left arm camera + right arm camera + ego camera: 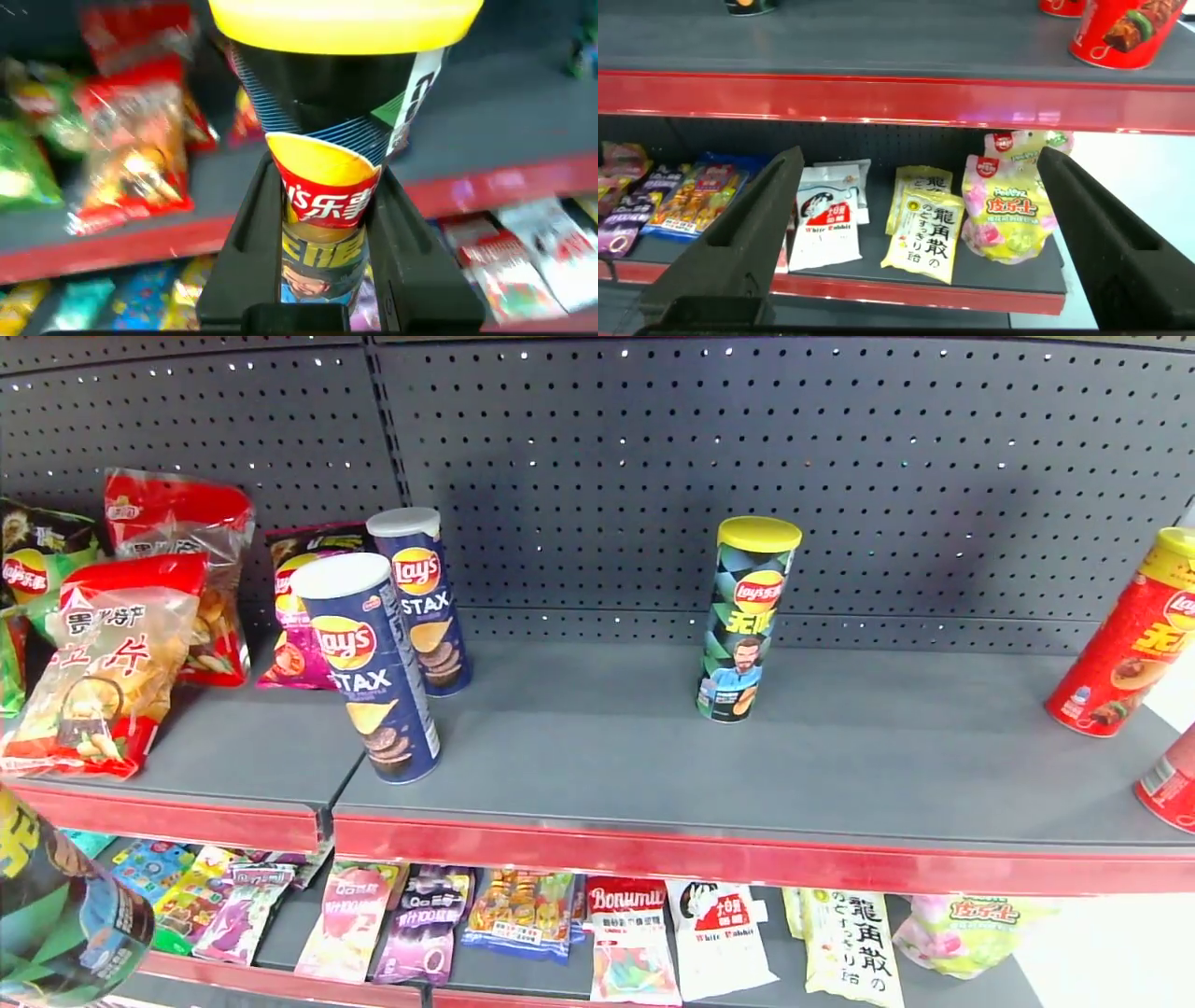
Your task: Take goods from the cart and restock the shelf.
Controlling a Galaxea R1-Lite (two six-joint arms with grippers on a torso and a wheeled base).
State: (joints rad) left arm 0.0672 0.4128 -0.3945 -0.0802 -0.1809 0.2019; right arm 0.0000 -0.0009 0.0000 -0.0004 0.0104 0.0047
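Looking from the head, we see the shelf (pixel 840 775) with blue cans (pixel 369 663) standing left, a green can (pixel 747 621) mid-board, and the chip can (pixel 56 924) tilted at the near left, off the shelf. At the left wrist, the left gripper (pixel 327 187) has its jaws clamped on that yellow-lidded can. At the right wrist, the right gripper (pixel 920 187) hangs with jaws apart, facing sweet packets (pixel 924 233) on the lower shelf (pixel 878 285).

Green can (pixel 65 915) is cut off at the corner; far right, a red can (pixel 1169 786) is edge-cropped, standing upright.
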